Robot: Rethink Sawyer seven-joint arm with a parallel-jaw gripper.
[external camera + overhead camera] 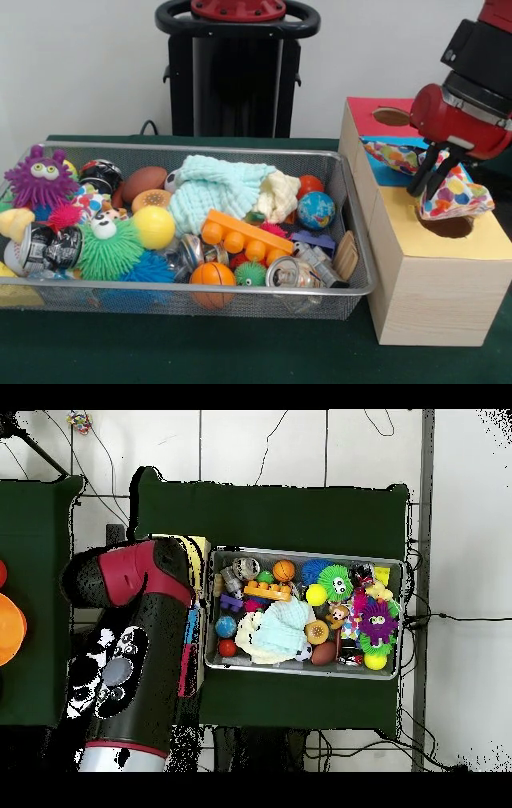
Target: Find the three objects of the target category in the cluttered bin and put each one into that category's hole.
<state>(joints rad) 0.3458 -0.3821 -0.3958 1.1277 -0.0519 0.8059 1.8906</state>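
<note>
My gripper (430, 178) is shut on a polka-dot cloth (458, 196), which hangs just above the round hole (448, 227) in the yellow part of the wooden box (432, 296). The cloth's other end hangs over the box's blue part. In the wire bin (200, 286), a mint knitted cloth (212, 192) and a cream cloth (280, 194) lie among the toys. In the overhead view the arm (135, 644) covers the box and hides the gripper; the mint cloth (280, 627) shows in the bin (305, 552).
The bin also holds balls, spiky toys, crushed cans and an orange brick (244, 234). The box's red part has its own hole (391, 117) at the back. The box stands close against the bin's right end.
</note>
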